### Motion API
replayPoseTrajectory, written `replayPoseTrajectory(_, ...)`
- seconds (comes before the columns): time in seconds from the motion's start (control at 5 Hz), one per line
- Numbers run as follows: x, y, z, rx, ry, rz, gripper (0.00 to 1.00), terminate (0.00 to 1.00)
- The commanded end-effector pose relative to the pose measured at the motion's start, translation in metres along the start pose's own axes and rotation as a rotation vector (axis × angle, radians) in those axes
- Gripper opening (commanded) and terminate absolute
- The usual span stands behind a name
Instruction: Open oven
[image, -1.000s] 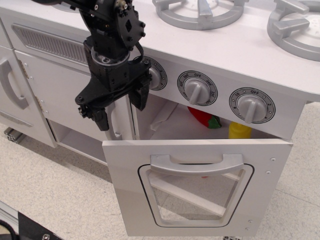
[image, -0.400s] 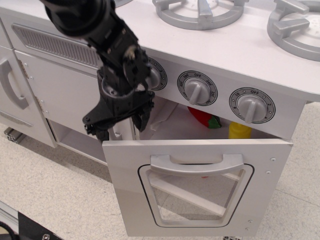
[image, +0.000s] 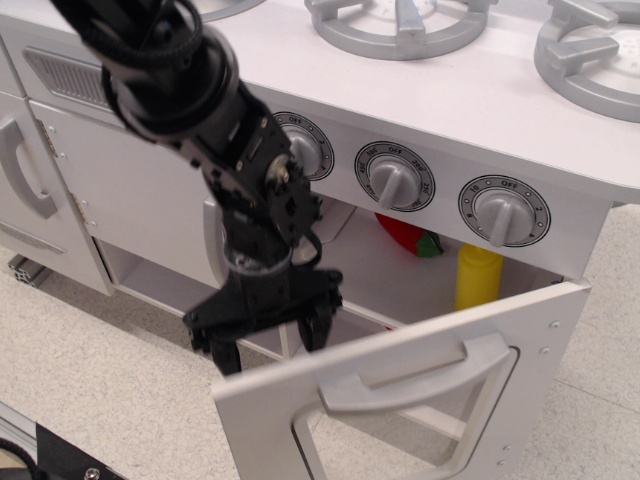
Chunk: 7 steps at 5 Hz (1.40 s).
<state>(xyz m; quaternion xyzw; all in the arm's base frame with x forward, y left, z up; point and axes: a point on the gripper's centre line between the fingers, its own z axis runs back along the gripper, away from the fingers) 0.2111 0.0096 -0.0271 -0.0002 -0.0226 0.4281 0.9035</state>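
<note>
The white oven has three grey dials (image: 395, 180) above its opening. Its door (image: 262, 432), with a wide grey bar handle (image: 420, 372) and a clear window, hangs partly open, its top edge tilted outwards and lower on the left. My black gripper (image: 272, 340) points down just above and behind the door's upper left corner. Its fingers (image: 225, 352) are spread apart with nothing between them. Whether they touch the door's edge I cannot tell. My arm hides part of the leftmost dial.
Inside the oven stand a yellow bottle (image: 478, 275) and a red and green toy (image: 408, 236). A white cabinet door with a vertical grey handle (image: 25, 165) is at left. Grey burners (image: 400, 22) sit on the stovetop. Speckled floor lies below.
My gripper has dropped from in front of the left dial down to the door's upper left corner. The door has swung further open, its top edge now tilted down and outwards.
</note>
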Motion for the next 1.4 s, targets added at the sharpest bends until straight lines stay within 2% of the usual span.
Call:
replayPoseTrajectory(0.0,-0.047,-0.015,0.021,-0.133,0.141,0.012,1.00,0.00)
replayPoseTrajectory(0.2,-0.080,-0.025,0.032,-0.137,0.179,-0.033,1.00,0.00)
replayPoseTrajectory(0.6,-0.117,-0.045,0.043,-0.121,0.179,-0.038,1.00,0.00)
replayPoseTrajectory(0.8,-0.126,-0.046,0.046,-0.117,0.142,-0.062,1.00,0.00)
replayPoseTrajectory(1.0,-0.126,-0.046,0.046,-0.117,0.142,-0.062,1.00,0.00)
replayPoseTrajectory(1.2,-0.126,-0.046,0.046,-0.117,0.142,-0.062,1.00,1.00)
